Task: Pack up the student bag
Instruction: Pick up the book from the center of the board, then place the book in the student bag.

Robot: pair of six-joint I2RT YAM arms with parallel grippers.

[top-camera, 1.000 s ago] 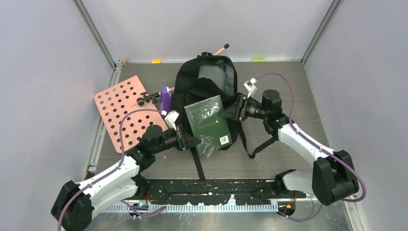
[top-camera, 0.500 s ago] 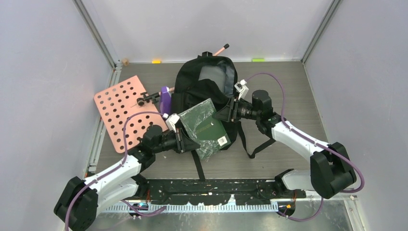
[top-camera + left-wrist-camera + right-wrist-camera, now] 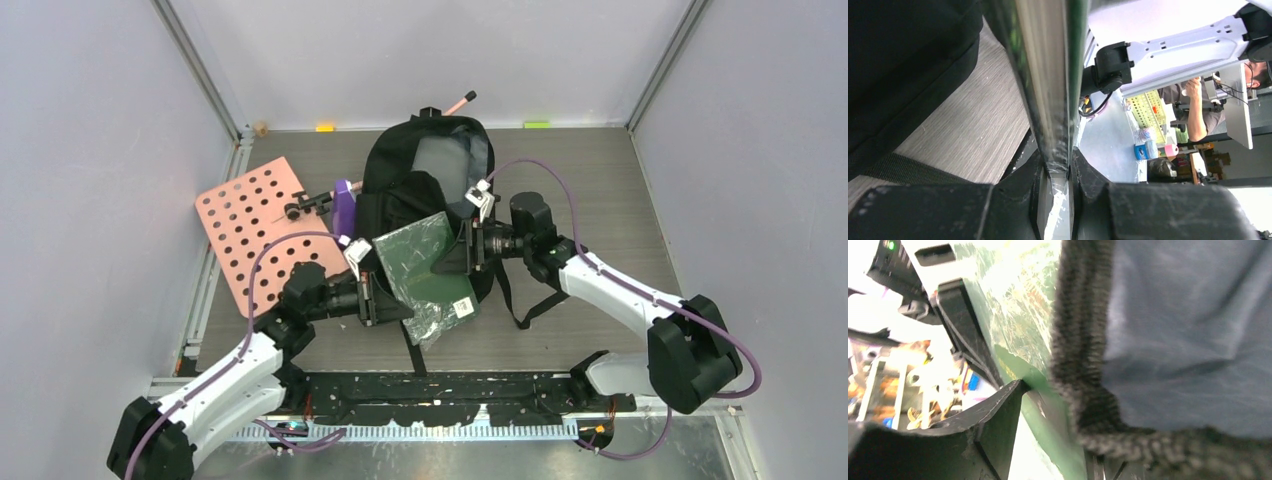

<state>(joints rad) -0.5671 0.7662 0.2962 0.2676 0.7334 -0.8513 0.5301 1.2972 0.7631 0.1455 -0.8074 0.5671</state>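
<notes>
The student bag (image 3: 425, 180), a big black backpack, lies mid-table with its mouth toward the back wall and grey lining (image 3: 1188, 330) showing. A green book in clear plastic wrap (image 3: 425, 265) is held tilted above the bag's front. My left gripper (image 3: 385, 300) is shut on the book's near-left edge (image 3: 1048, 75), both fingers pressed against it (image 3: 1057, 167). My right gripper (image 3: 452, 252) is at the book's right edge by the bag's mouth. It stands open (image 3: 1058, 430), one fingertip (image 3: 1015, 390) touching the green cover (image 3: 1018, 315), and the bag's fuzzy black rim (image 3: 1078, 365) hides the other finger.
A pink perforated board (image 3: 255, 225) lies at the left. A purple item (image 3: 345, 205) and a small black tool (image 3: 305, 205) sit between it and the bag. A pink pencil (image 3: 460, 102) pokes out behind the bag. Black straps (image 3: 520, 300) trail toward the front.
My right gripper has moved toward the front, still at the book's edge, and its jaws have widened. My left gripper has tipped the book up and turned it a little.
</notes>
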